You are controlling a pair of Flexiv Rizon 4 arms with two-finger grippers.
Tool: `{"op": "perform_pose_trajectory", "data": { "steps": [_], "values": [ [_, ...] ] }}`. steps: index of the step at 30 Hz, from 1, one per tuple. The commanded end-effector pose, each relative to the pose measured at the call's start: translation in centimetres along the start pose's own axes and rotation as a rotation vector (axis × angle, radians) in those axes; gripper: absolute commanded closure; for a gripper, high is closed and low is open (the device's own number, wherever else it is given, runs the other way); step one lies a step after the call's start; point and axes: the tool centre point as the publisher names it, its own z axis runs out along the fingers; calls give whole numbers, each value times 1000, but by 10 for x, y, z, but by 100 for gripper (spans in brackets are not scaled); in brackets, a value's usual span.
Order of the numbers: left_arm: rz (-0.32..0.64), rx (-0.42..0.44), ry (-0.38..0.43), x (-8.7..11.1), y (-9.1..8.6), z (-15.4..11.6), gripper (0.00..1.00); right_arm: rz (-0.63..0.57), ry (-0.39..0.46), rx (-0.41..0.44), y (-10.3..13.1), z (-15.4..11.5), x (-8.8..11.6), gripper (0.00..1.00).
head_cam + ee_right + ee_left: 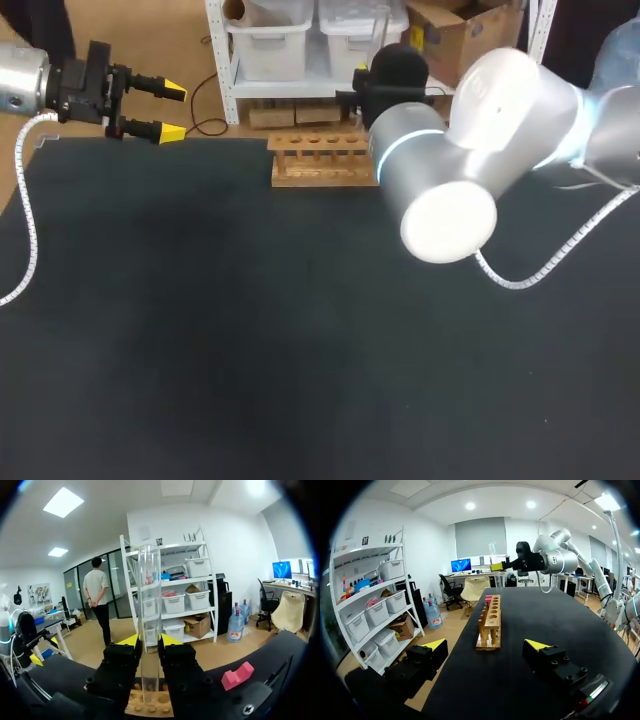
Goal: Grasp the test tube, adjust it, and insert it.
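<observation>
Dark worktop [300,350] fills the scene. The right arm [470,150] bends in over its far right part, and the left arm [30,85] sits at the far left corner, likely parked clear of the work. A wooden rack [322,160] stands at the middle of the far edge. The left claw [172,111] is spread wide and holds nothing. The right claw [150,641] hangs just above the rack, clamped on the middle of the test tube [149,580]. The tube stands upright with its bottom close over the rack's holes, apparently lined up for insertion. Whether it touches the rack I cannot tell.
</observation>
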Motion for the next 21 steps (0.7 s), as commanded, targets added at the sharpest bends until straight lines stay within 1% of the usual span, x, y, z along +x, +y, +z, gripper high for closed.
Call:
{"op": "perform_pose_trajectory", "data": {
  "steps": [1, 6, 15, 21],
  "values": [
    [1, 1, 0, 0, 1, 0, 0, -8, -41, -108, -4, 6, 4, 100],
    [1, 1, 0, 0, 1, 0, 0, -26, -54, -131, -7, 5, 3, 100],
    [1, 1, 0, 0, 1, 0, 0, -63, -59, -157, -11, 2, 8, 100],
    [1, 1, 0, 0, 1, 0, 0, -73, -77, -169, -12, 3, 9, 100]
  ]
}}
